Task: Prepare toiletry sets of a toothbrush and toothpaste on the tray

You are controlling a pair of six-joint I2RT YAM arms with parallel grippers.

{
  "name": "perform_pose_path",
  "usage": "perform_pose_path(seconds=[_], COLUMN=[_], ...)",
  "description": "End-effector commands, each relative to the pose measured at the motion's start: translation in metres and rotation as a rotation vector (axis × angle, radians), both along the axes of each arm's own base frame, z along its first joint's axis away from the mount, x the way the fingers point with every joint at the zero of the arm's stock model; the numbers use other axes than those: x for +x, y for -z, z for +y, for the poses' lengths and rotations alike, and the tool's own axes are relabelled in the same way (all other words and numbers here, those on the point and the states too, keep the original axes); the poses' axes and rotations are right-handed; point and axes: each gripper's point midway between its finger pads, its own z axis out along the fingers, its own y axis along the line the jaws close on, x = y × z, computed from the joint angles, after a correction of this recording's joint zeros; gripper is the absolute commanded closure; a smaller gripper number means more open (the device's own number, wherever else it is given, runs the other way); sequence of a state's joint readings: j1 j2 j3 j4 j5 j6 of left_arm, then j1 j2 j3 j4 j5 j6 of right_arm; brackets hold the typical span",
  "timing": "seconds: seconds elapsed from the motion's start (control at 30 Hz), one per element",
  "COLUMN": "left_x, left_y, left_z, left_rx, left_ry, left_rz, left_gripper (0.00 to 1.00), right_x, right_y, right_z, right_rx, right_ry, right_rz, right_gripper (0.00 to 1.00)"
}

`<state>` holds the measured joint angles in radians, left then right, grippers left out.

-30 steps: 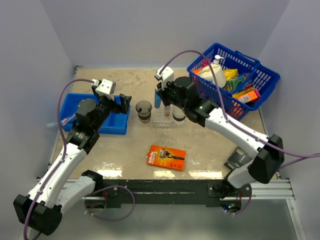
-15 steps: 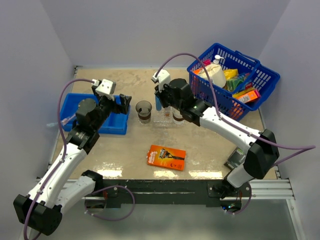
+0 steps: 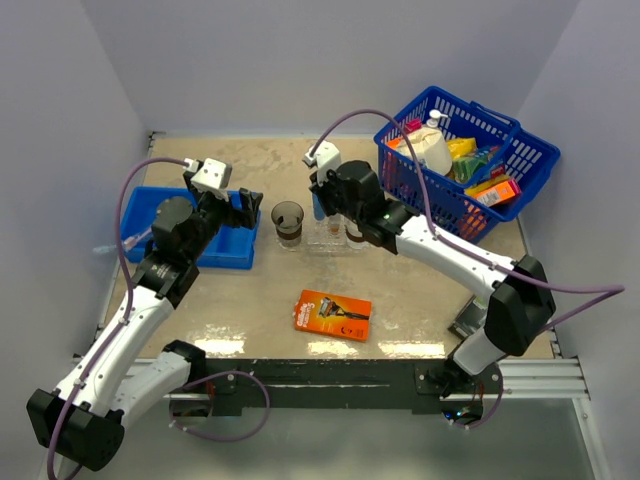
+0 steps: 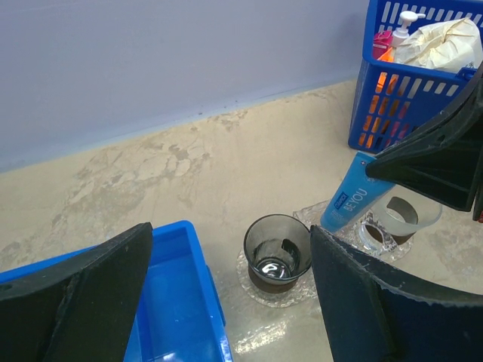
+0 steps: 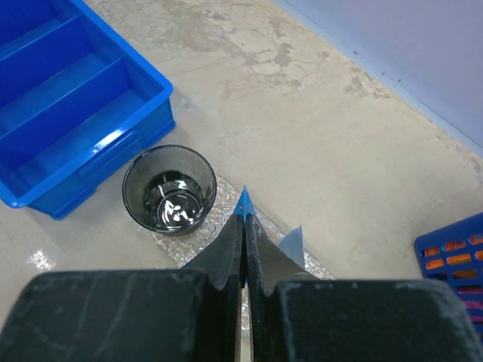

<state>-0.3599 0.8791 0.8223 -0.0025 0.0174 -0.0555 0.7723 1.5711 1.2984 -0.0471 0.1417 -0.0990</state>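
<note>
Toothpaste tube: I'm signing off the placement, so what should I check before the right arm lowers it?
1. Grip: ok. The right gripper is shut on the toothpaste.
2. Tube attitude: not ok. It hangs tilted, not upright.
3. Aim at a cup on the tray: cannot tell. The tube's lower end is near the tray's edge.
4. Other arm: ok. The left gripper is open, empty and apart from the tube, near the blue bin.
5. Neighbour: ok. The dark cup stands upright with no tube or brush inside.
</note>
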Motion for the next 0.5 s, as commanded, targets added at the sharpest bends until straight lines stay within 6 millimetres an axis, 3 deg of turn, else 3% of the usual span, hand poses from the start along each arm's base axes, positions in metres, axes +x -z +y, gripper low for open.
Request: perform_pose_path(seconds=[0.0, 0.47], left_x=[0.001, 0.001], left_y=[-0.014, -0.014], left_z=[0.006, 0.006], left_rx=[0.008, 0.01], left_ry=[-0.019, -0.019], left_rz=[-0.052, -0.049], left_gripper=[0.11, 0.11], right_x=[0.009, 0.014], right_y=[-0.023, -0.012], right_z=[0.004, 0.006], right_rx=[0.05, 0.041], right_ry=[0.02, 0.03], right_rz=[-0.086, -0.078], right_gripper=[1.0, 1.0])
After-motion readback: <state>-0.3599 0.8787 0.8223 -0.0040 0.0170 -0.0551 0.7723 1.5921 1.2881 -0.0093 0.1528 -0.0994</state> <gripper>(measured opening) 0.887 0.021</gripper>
